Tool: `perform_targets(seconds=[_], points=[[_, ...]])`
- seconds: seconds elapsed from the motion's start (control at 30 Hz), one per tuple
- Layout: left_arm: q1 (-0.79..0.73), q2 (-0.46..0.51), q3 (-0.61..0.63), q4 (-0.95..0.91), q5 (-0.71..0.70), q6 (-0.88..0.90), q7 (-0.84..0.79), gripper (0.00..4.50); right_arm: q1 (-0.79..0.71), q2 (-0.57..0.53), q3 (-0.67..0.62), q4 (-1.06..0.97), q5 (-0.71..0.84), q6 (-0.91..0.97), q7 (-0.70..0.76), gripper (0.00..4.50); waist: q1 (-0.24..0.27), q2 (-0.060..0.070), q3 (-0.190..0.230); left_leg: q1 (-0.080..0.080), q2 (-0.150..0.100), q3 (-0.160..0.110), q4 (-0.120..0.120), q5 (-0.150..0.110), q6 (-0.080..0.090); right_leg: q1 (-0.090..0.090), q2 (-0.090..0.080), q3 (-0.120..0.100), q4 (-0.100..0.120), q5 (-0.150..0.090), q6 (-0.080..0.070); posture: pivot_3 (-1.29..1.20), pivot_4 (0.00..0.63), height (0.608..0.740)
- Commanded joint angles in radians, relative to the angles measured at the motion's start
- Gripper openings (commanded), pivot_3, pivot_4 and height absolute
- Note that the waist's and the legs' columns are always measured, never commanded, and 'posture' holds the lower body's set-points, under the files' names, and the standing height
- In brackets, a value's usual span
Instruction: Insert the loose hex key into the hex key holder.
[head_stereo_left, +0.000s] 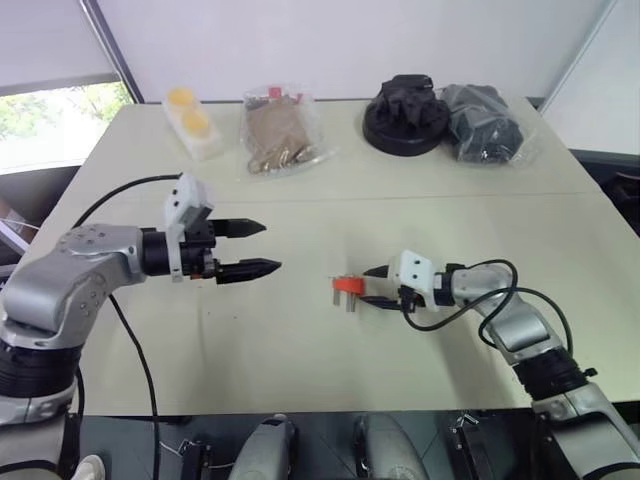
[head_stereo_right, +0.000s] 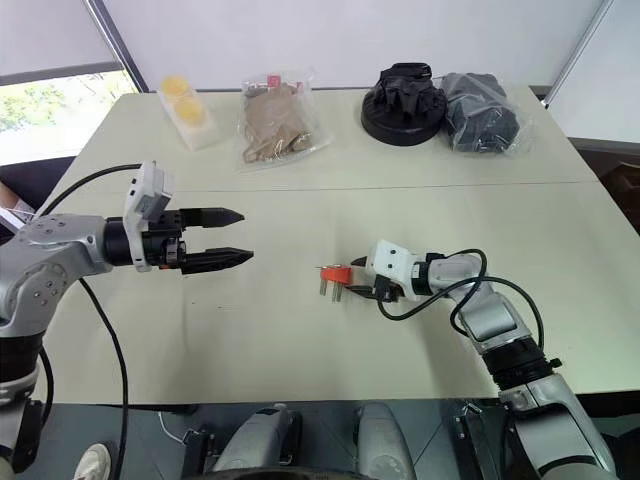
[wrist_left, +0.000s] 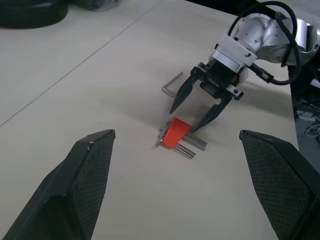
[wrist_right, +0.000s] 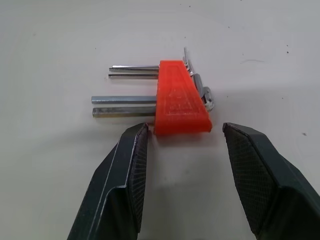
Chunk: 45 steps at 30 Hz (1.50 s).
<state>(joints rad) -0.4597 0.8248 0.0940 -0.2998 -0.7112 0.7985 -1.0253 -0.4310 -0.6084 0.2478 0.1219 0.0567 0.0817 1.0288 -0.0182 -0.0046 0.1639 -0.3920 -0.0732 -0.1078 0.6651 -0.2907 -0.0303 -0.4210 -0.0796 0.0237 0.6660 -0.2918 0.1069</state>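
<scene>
Fingers first: the right gripper (wrist_right: 182, 150) is sitting with its two black fingers apart, straddling the wide end of the hex key holder (wrist_right: 179, 99) without actually clamping it. In the right wrist view I'm seeing a sliver of table between each pad and the orange-red block, so nothing is being held yet. The left gripper (head_stereo_left: 257, 248) is hanging above the table off to the left with its fingers spread wide and nothing between them.

So progress-wise, I'm basically at the start. The holder is lying flat on the table (head_stereo_left: 300, 340) near the middle, a few grey keys poking out of one side. The loose hex key (wrist_left: 173, 83) is lying on the table just beyond the holder and the right gripper's fingers, close by but not touching either. I'm only picking it out in the left wrist view, as a thin L with its short bend.

What's left, as I'm reading it: getting the holder pinned, picking up that skinny key off a flat surface (looking fiddly), lining it up with a free slot and pushing it in. I can't tell which slot is free from here.

Further back, a few bagged items and a black round thing (head_stereo_left: 404, 115) are sitting along the far edge, well apart from all this.
</scene>
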Motion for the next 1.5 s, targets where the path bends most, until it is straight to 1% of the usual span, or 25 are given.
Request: perform_targets(seconds=[0.03,0.17,0.47,0.57,0.6,0.63,0.73,0.9,1.0,1.07,1.23,1.37,1.5], points=[[0.010,0.016,0.033,-0.038,-0.019,-0.001,0.003,4.16,-0.019,0.014,0.006,0.000,-0.007,-0.005,0.003,2.47,0.000,0.000,0.000,0.000,0.000,0.000,0.000,0.000,0.000,0.000,0.000,0.000,0.000,0.000,0.000,0.00,0.150,0.740],[0.021,0.019,0.038,-0.046,-0.021,0.000,0.006,4.16,-0.046,0.021,0.017,0.036,-0.021,-0.014,0.015,2.47,0.001,0.000,0.000,0.000,0.000,0.000,0.000,0.000,0.000,0.000,0.000,0.000,0.000,0.000,0.000,0.00,0.150,0.740],[0.035,0.013,0.045,-0.065,-0.022,-0.005,0.033,4.16,-0.067,0.008,0.056,0.091,-0.036,-0.011,0.107,2.47,0.002,0.000,0.000,0.000,0.000,0.000,0.000,0.000,0.000,0.000,0.000,0.000,0.000,0.000,0.000,0.00,0.150,0.740],[0.042,0.010,0.050,-0.073,-0.025,-0.004,0.044,4.23,-0.075,0.014,0.058,0.111,-0.041,-0.021,0.117,1.62,0.002,0.000,0.000,0.000,0.000,0.000,0.000,0.000,0.000,0.001,0.000,0.000,0.000,0.000,0.000,0.00,0.150,0.740],[0.046,0.010,0.050,-0.073,-0.023,-0.007,0.047,4.23,-0.079,0.017,0.058,0.117,-0.042,-0.022,0.118,1.10,0.001,0.000,0.000,0.000,0.000,0.000,0.000,0.000,0.000,0.001,0.000,0.000,0.000,0.000,0.000,0.00,0.150,0.740],[0.051,0.011,0.052,-0.073,-0.023,-0.008,0.049,4.23,-0.083,0.020,0.059,0.120,-0.044,-0.026,0.118,0.99,0.000,0.000,0.000,0.001,0.000,0.000,0.000,0.000,0.000,0.001,0.000,0.000,0.000,0.000,0.000,0.00,0.150,0.740],[0.056,0.009,0.054,-0.073,-0.027,-0.009,0.055,4.23,-0.088,0.024,0.056,0.123,-0.048,-0.029,0.111,0.99,0.000,0.000,0.000,0.001,0.000,0.000,0.000,0.000,0.000,0.001,0.000,0.000,0.000,0.000,0.000,0.00,0.150,0.740],[0.034,-0.012,0.053,-0.048,-0.047,0.001,0.071,4.23,-0.113,0.037,0.033,0.107,-0.082,-0.096,0.033,0.99,-0.001,0.000,0.000,0.001,0.000,0.000,0.000,0.000,0.000,0.001,0.000,0.000,0.000,0.000,0.000,0.00,0.150,0.740],[-0.007,-0.041,0.043,-0.014,-0.068,0.017,0.085,4.23,-0.162,0.046,-0.003,0.084,-0.133,-0.206,-0.081,0.99,0.001,0.000,0.000,0.001,0.000,0.000,0.000,0.001,-0.001,0.001,0.000,0.000,0.000,0.000,0.000,0.00,0.150,0.740],[-0.051,-0.068,0.034,0.016,-0.083,0.030,0.092,4.23,-0.213,0.037,-0.013,0.105,-0.230,-0.379,-0.217,0.99,0.001,0.000,0.000,0.001,0.000,0.000,0.000,0.001,-0.002,0.000,0.000,0.000,0.001,0.000,0.000,0.00,0.150,0.740],[-0.205,-0.150,0.012,0.118,-0.103,0.057,0.102,4.23,-0.345,-0.011,-0.018,0.163,-0.465,-0.690,-0.523,0.99,0.003,-0.001,0.000,0.000,-0.001,0.000,0.000,0.001,-0.002,-0.002,0.000,-0.001,0.002,0.000,0.000,0.00,0.150,0.740],[-0.322,-0.213,0.011,0.206,-0.116,0.078,0.112,4.23,-0.398,-0.025,-0.021,0.173,-0.603,-0.838,-0.717,0.99,0.000,-0.001,0.000,0.000,-0.001,0.000,-0.001,0.001,-0.002,-0.002,0.001,-0.001,0.002,0.000,0.000,0.00,0.150,0.740],[-0.399,-0.248,0.003,0.262,-0.113,0.089,0.104,4.23,-0.416,-0.026,-0.030,0.175,-0.681,-0.913,-0.844,0.99,-0.003,-0.001,0.000,0.000,-0.001,0.000,0.000,0.001,-0.002,-0.002,0.002,-0.001,0.002,0.000,0.000,0.00,0.150,0.740]])
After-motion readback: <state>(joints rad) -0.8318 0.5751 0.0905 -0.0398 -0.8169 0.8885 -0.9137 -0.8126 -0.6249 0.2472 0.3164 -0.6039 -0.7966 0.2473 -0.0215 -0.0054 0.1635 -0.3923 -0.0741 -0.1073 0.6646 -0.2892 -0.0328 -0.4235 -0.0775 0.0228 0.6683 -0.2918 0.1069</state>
